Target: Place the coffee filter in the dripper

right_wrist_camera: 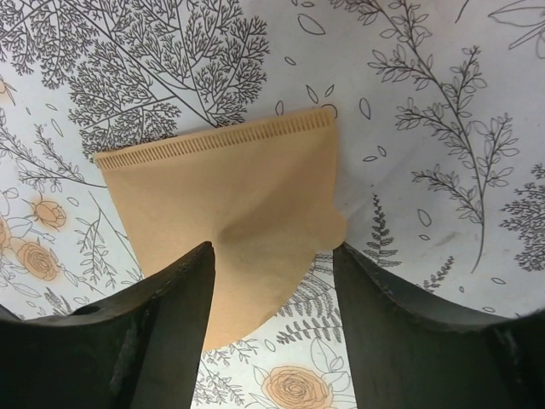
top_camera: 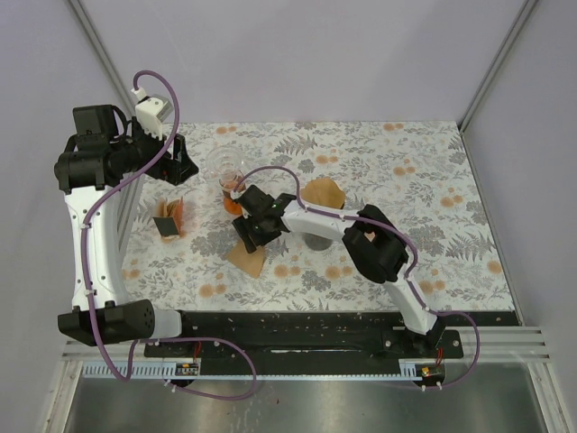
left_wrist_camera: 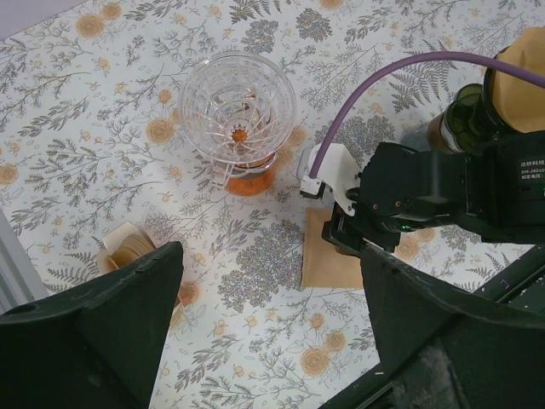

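One flat tan coffee filter [right_wrist_camera: 230, 196] with a ribbed edge.

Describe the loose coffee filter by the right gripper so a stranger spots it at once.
On the floral table, find the right gripper near the middle. Under it lies the coffee filter: the only brown paper lying flat, neither stacked nor cupped.

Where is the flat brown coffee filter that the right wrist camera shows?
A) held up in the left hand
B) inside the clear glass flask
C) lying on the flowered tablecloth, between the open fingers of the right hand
C: the coffee filter lies flat on the tablecloth, and the right hand is open, with one finger on each side of it.
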Controlling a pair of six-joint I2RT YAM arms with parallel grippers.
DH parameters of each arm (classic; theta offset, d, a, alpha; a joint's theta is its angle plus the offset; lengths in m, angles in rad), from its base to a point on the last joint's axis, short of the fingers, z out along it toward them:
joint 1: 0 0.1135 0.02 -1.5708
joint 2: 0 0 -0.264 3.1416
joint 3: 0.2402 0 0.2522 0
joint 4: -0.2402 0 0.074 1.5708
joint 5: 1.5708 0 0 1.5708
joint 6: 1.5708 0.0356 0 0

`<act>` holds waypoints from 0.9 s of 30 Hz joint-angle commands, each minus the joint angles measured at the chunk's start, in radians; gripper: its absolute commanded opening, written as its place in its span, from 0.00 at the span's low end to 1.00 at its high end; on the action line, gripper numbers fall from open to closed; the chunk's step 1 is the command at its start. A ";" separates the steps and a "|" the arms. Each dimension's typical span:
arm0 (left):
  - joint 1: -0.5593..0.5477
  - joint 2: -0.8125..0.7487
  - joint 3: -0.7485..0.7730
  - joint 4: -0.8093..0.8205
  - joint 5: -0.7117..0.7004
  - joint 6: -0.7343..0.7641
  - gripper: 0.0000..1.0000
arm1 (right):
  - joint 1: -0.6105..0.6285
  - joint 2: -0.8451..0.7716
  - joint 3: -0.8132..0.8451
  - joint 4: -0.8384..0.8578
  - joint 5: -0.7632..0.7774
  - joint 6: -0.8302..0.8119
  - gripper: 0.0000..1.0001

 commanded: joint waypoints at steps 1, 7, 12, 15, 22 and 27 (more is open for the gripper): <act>0.005 -0.005 0.018 0.010 0.029 0.004 0.88 | 0.018 0.006 -0.012 0.039 -0.009 0.040 0.59; 0.006 -0.009 0.016 0.008 0.026 0.005 0.88 | 0.017 0.006 -0.013 0.037 -0.017 0.046 0.01; 0.008 -0.009 0.015 0.008 0.028 0.005 0.88 | 0.017 -0.045 -0.038 0.059 -0.035 0.023 0.00; 0.008 -0.009 0.015 0.008 0.031 0.004 0.88 | 0.017 -0.098 -0.074 0.092 -0.061 -0.010 0.00; 0.008 -0.009 0.010 0.008 0.032 0.008 0.88 | 0.018 -0.207 -0.153 0.160 -0.058 -0.049 0.00; 0.008 -0.006 0.010 0.010 0.039 0.008 0.88 | 0.020 -0.210 -0.180 0.166 -0.030 0.078 0.52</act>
